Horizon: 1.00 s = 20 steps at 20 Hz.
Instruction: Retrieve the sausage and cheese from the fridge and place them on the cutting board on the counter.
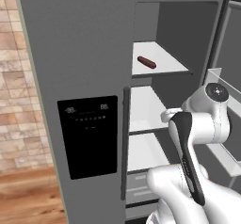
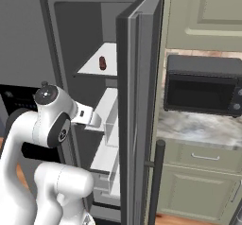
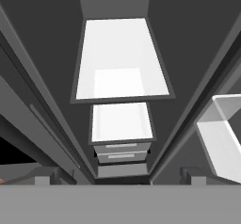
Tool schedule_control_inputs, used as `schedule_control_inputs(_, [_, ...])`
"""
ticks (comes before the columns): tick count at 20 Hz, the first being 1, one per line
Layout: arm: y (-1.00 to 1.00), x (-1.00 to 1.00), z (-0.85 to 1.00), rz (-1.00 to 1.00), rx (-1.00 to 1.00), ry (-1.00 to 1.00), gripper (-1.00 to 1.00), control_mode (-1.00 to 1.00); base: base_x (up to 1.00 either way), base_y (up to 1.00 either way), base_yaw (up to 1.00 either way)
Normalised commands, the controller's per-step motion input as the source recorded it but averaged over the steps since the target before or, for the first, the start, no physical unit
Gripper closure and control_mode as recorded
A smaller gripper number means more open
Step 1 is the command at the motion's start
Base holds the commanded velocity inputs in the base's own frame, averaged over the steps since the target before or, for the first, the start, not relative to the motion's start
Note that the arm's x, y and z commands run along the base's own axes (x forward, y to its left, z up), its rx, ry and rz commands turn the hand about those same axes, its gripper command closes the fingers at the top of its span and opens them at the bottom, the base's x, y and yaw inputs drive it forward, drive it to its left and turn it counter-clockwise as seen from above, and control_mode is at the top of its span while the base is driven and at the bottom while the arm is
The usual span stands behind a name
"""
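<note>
One sausage (image 1: 146, 62) lies on the top white shelf (image 1: 164, 68) of the fridge (image 1: 80, 53), whose right door (image 2: 137, 106) stands open. The gripper (image 3: 120, 178) points into the fridge above the lower shelves, fingers (image 3: 190, 173) set wide apart, holding nothing.

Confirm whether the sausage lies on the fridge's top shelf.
Yes: the sausage lies on the top white shelf of the open fridge.
</note>
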Motion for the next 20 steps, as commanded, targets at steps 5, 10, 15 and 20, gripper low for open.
schedule_control_inputs(5, [0.00, 0.00, 0.00, 0.00, 0.00, 0.00, -1.00, -1.00, 0.00, 0.00, 0.00])
schedule_control_inputs(10, [0.00, -0.02, -0.02, 0.00, 0.01, 0.02, -1.00, -1.00, 0.00, 0.00, 0.00])
schedule_control_inputs(15, [0.04, 0.03, -0.03, 0.00, -0.04, 0.03, -1.00, -1.00, 0.00, 0.00, 0.00])
schedule_control_inputs(20, [0.04, 0.14, 0.32, 0.00, 0.00, -0.26, -1.00, -1.00, 0.00, 0.00, 0.00])
